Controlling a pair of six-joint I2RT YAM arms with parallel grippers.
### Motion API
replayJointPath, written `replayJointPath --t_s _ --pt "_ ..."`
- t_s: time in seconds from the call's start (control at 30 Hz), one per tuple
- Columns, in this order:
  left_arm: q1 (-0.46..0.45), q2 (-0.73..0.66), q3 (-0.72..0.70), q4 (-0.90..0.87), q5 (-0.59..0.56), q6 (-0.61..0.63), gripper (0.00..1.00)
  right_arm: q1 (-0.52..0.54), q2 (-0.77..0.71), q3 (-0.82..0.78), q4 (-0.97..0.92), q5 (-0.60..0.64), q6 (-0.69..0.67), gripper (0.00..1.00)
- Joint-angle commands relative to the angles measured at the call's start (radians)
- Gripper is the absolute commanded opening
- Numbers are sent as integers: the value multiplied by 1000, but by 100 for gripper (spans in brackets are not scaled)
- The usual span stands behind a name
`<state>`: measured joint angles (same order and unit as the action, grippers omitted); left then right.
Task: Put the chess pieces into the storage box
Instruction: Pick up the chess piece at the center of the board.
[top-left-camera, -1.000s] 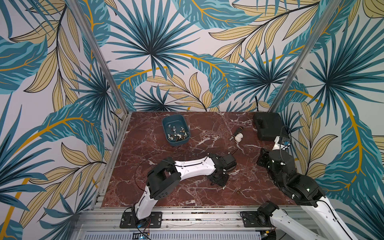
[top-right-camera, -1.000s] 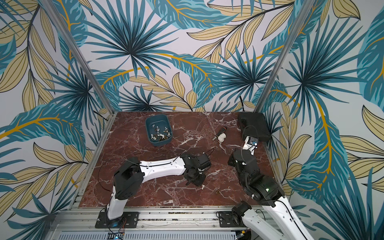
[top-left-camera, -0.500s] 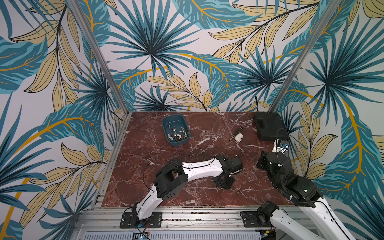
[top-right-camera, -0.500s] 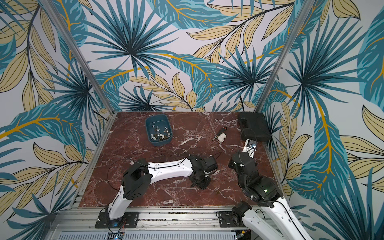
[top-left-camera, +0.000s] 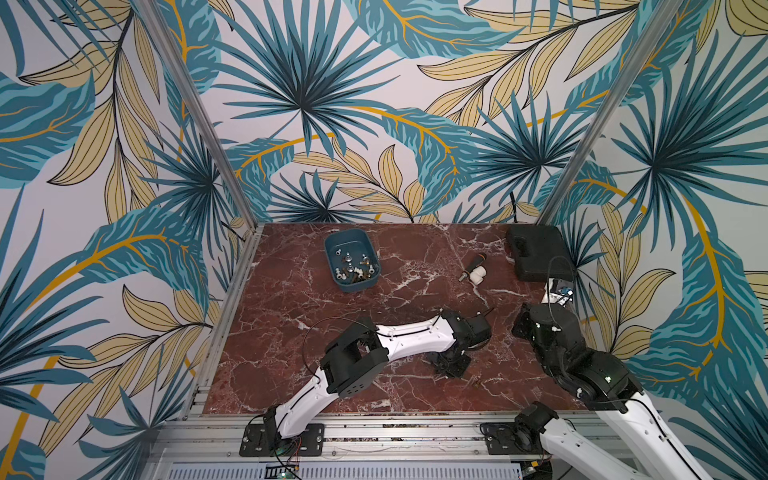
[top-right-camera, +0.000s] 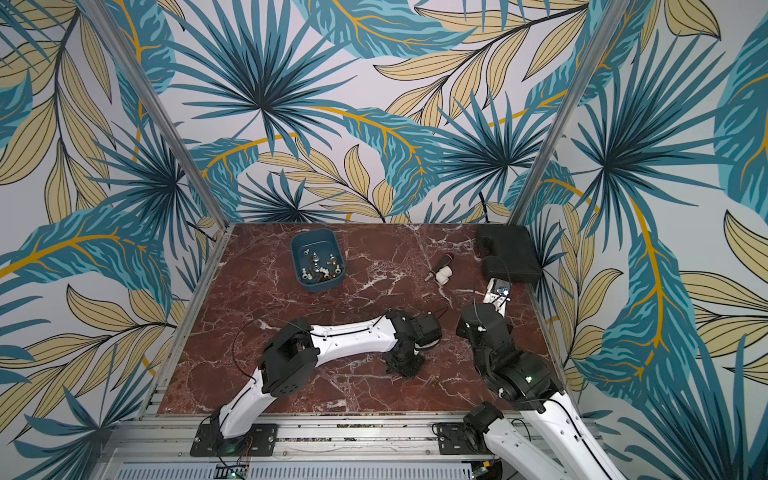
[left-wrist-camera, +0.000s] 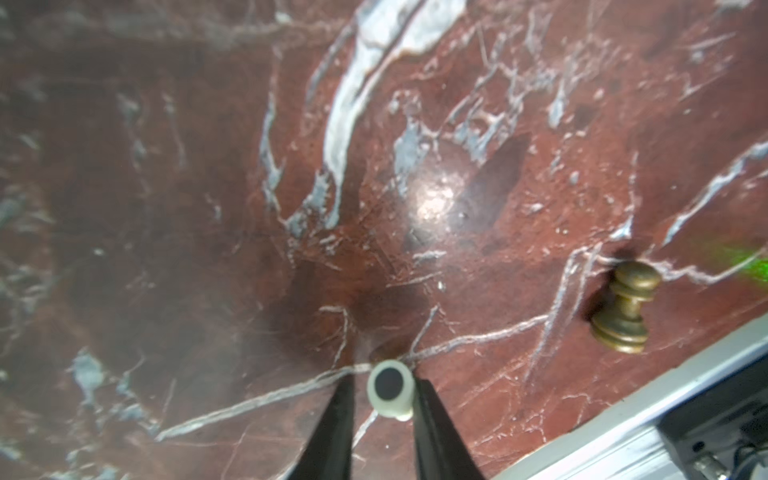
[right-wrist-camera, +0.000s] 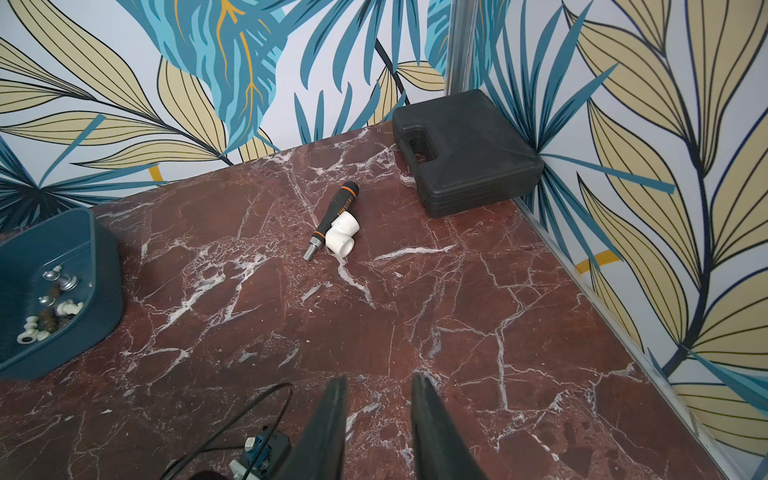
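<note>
- left pincer (left-wrist-camera: 383, 377) straddles white chess piece (left-wrist-camera: 390, 388); clamped or not, we cannot tell
- right pincer (right-wrist-camera: 379, 377): fingers apart
- brass chess piece (top-left-camera: 475, 380) on desk (top-left-camera: 282, 324), four o'clock of left pincer

Robot test cell, leaf-print wall panels (top-left-camera: 374, 104), aluminium frame rails (top-left-camera: 374, 432), marble-patterned tabletop (top-left-camera: 415, 266).

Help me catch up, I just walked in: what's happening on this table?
The left gripper is low over the marble table with a white chess piece between its fingers. Whether the grip is firm cannot be told. A brass pawn sits loose on the table nearby. The storage box at the back already holds several other chess pieces. The right gripper hangs open and empty.
</note>
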<state>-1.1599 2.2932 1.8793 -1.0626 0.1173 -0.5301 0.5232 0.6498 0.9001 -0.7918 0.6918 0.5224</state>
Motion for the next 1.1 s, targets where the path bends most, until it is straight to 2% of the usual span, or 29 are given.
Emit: replayJointPath --t_s 0.0,0.2,0.3,0.37,0.63,0.73,0.9,1.07 --pt "-4 15 27 -36 -23 11 19 -3 -9 -16 -17 17 -12 31" --pt "-3 21 33 -40 -40 12 17 -2 -4 -24 -17 12 -9 31" --pt "-1 40 55 -63 -54 10 26 -3 -1 -26 -17 8 -7 31" --pt "-1 53 74 -78 -64 13 27 -3 0 -26 -17 8 -9 31" --pt "-1 40 74 -77 -77 25 6 -3 18 -14 -16 10 -12 31" --pt "13 1 65 -72 -90 28 4 -2 33 -5 -12 11 -15 31" --pt "111 -137 44 -69 -146 64 3 -2 70 18 9 6 -22 31" --pt "344 -243 59 -78 -229 161 4 -3 131 39 51 -16 -21 31"
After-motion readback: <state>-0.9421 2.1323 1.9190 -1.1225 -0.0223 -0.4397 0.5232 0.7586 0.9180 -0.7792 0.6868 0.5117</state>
